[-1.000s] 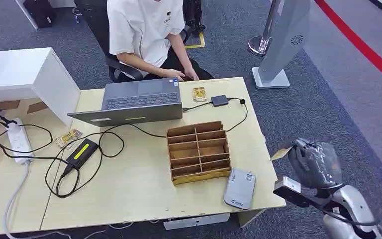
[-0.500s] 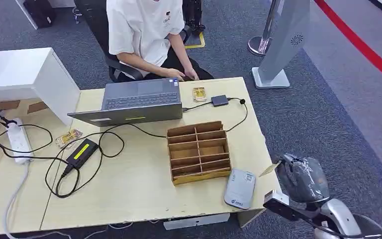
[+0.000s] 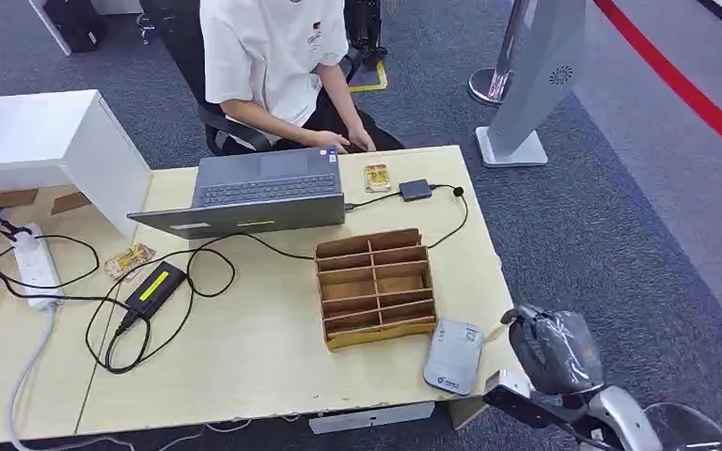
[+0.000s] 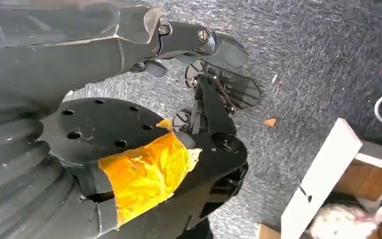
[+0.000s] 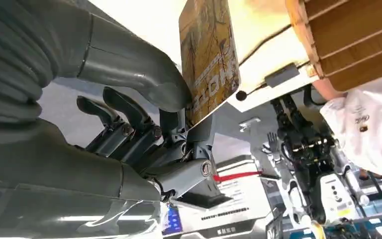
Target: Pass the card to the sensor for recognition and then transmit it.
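Note:
My right hand (image 3: 553, 349) hangs just off the table's front right corner, beside the grey card reader (image 3: 453, 355) that lies flat on the table. It pinches a yellow-brown printed card (image 5: 210, 55) between thumb and fingers (image 5: 129, 117). From the head view the card (image 3: 505, 321) is a thin edge pointing toward the table, close to the reader and apart from it. My left hand (image 4: 199, 42) hangs over the dark carpet with its fingers loosely extended and nothing in them.
A wooden divided box (image 3: 376, 287) stands just behind the reader. A laptop (image 3: 258, 188) and a seated person (image 3: 273, 56) are at the far edge, with a loose card (image 3: 377, 177) and a small black device (image 3: 415, 189) nearby. Cables, an adapter (image 3: 155, 285) and a power strip (image 3: 36, 265) lie on the left.
My right hand has come down and left with the card, from out beside the table to the front right corner next to the reader. The table's things have not moved.

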Action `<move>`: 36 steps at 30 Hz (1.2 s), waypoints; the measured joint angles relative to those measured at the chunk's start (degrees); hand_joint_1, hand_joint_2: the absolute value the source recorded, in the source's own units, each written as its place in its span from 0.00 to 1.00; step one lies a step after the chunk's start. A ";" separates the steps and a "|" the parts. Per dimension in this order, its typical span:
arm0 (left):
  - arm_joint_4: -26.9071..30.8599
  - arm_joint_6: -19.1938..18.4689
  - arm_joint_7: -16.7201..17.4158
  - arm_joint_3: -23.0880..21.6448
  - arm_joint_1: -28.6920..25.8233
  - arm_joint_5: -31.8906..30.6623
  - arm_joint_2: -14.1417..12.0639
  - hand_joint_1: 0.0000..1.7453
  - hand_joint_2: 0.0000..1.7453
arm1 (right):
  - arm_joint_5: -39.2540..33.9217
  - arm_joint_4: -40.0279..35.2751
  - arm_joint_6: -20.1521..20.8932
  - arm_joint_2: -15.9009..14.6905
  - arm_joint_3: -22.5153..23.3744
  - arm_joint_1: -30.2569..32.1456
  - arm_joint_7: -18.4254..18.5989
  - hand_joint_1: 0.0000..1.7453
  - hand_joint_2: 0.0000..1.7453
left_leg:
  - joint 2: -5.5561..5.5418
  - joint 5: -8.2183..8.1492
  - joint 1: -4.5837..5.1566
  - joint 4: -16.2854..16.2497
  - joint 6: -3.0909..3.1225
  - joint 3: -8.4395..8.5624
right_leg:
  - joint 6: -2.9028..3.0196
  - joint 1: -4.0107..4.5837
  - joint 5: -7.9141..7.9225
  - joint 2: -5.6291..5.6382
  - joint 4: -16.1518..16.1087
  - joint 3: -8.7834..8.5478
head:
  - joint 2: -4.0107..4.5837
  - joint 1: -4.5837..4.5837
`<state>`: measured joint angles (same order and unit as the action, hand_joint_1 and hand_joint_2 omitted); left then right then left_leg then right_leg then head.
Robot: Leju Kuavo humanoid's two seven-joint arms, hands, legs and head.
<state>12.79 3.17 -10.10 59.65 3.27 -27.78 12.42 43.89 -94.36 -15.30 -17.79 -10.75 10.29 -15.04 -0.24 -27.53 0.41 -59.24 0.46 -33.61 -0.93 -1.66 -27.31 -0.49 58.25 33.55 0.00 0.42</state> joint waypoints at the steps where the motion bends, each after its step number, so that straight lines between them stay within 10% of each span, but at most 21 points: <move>1: -0.02 0.00 -0.02 0.17 0.00 0.15 0.07 0.00 1.00 | 0.02 0.20 -0.04 0.00 -0.20 0.06 0.04 1.00 1.00 | 0.00 0.00 0.00 0.00 0.00 0.00 | 0.00 0.00 0.00 0.00 0.00 0.00 | -0.02 0.00; 36: 0.00 0.50 0.31 7.65 0.66 7.82 1.35 0.00 1.00 | -0.15 2.75 -1.20 0.06 -3.65 1.19 2.86 1.00 1.00 | 0.01 -0.02 0.00 0.00 -0.02 0.01 | 0.00 0.00 0.00 0.01 0.00 0.00 | -0.02 0.00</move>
<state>12.79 3.67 -9.79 67.30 3.93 -19.96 13.77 43.74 -91.60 -16.50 -17.73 -14.40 11.49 -12.17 -0.23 -27.54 0.41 -59.24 0.44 -33.60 -0.93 -1.66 -27.31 -0.48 58.25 33.55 -0.02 0.42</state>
